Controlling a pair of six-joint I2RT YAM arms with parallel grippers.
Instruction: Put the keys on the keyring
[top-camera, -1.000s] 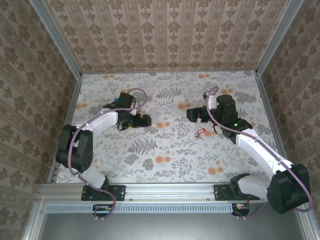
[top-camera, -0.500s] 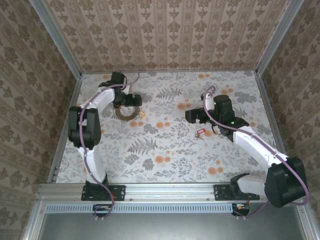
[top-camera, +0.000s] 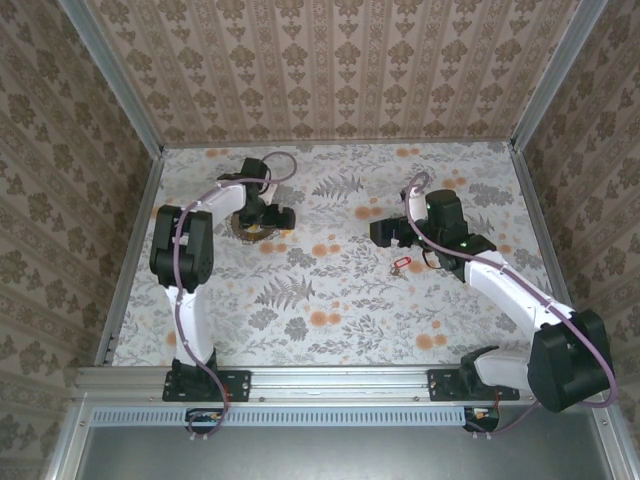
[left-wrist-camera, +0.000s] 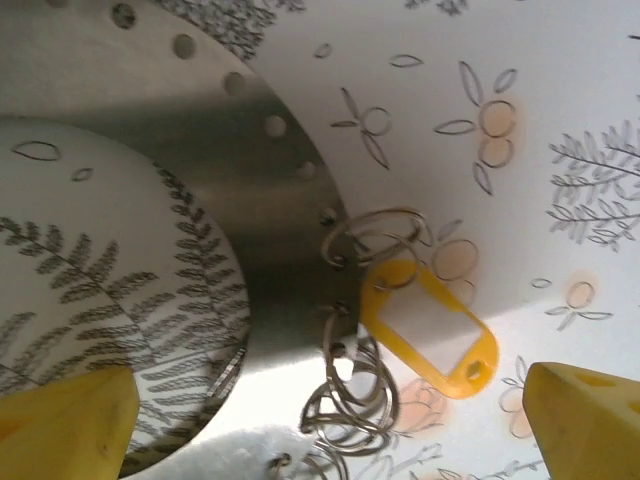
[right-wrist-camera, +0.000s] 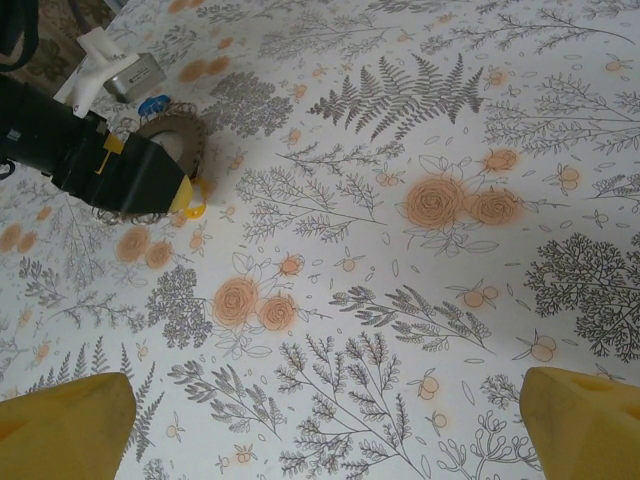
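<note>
Floral-printed table is shown with the perforated metal keyring at its far left under the left gripper, whose jaws are spread wide and empty. A yellow-tagged key is seen on a wire ring at the keyring's rim. The red key is found on the table near the right gripper, likewise spread wide and empty.

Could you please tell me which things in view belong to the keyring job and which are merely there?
Job: perforated round metal disc; wire split rings at its rim; yellow plastic key tag; red plastic key tag.
Merely there: floral table covering; patterned wallpaper walls; aluminium front rail.
</note>
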